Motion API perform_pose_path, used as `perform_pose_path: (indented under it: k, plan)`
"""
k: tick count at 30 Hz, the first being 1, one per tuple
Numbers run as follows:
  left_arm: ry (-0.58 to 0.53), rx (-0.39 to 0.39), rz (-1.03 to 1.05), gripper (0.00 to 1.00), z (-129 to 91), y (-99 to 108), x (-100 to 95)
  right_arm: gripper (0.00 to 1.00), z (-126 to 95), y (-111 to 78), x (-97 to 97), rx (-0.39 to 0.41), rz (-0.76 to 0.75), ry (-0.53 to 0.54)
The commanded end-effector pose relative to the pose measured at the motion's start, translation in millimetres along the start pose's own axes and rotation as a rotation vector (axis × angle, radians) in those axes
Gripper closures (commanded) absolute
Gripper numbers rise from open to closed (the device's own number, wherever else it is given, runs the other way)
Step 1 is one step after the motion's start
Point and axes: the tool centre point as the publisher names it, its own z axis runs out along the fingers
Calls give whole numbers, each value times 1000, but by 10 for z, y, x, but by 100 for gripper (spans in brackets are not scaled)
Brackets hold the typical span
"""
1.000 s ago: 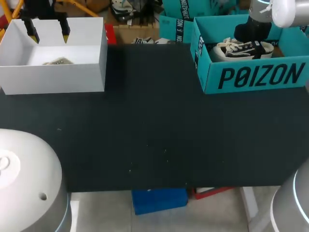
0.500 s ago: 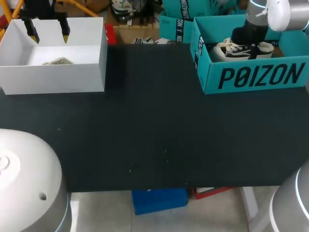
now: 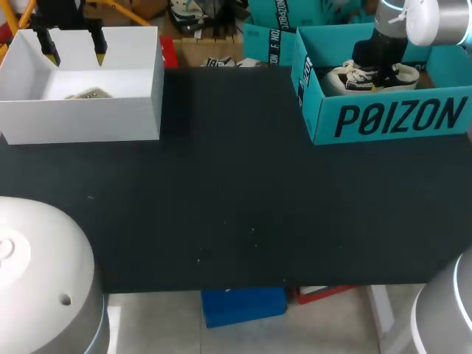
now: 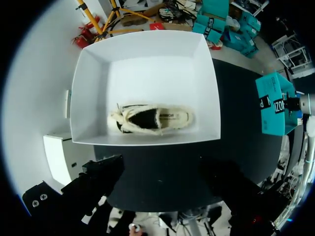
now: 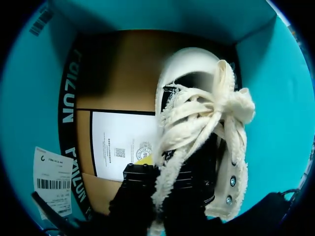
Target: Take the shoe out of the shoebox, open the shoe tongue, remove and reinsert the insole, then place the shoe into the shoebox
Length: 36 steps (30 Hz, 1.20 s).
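A black and cream shoe (image 3: pixel 372 75) with cream laces lies in the teal shoebox (image 3: pixel 391 118) at the table's far right. My right gripper (image 3: pixel 377 60) reaches down into the box. In the right wrist view its dark fingers (image 5: pixel 133 191) pinch the frayed cream edge of the shoe (image 5: pixel 197 128) near the laces, so my right gripper (image 5: pixel 162 179) is shut on it. My left gripper (image 3: pixel 74 44) hangs open over the white box (image 3: pixel 110 122) at the far left. A matching shoe (image 4: pixel 152 118) stands on its sole in that white box (image 4: pixel 93 69).
A printed paper sheet (image 5: pixel 123 142) lies on the brown floor of the teal box beside the shoe. The dark table top (image 3: pixel 236 199) stretches between the two boxes.
My right gripper has closed on the shoe's edge inside the teal box, and the shoe has shifted slightly. The left arm has stayed where it was.
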Motion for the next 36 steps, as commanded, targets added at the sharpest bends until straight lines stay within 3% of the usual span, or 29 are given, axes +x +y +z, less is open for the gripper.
perform_pose_path:
  k: [1,9,20,30,36]
  plan:
    - [-2,-1,-2,0,-4,3,6,100,37,18,-43,1,-3,1]
    - [-2,-1,-2,0,-4,3,6,100,-211,-13,-86,24,6,-27]
    - [-2,-1,-2,0,-4,3,6,100,-792,-144,-131,82,41,-86]
    - [-2,-1,-2,0,-4,3,6,100,-1499,-189,11,143,102,-142]
    - [-2,-1,-2,0,-4,3,6,100,-1935,-77,147,158,138,-195]
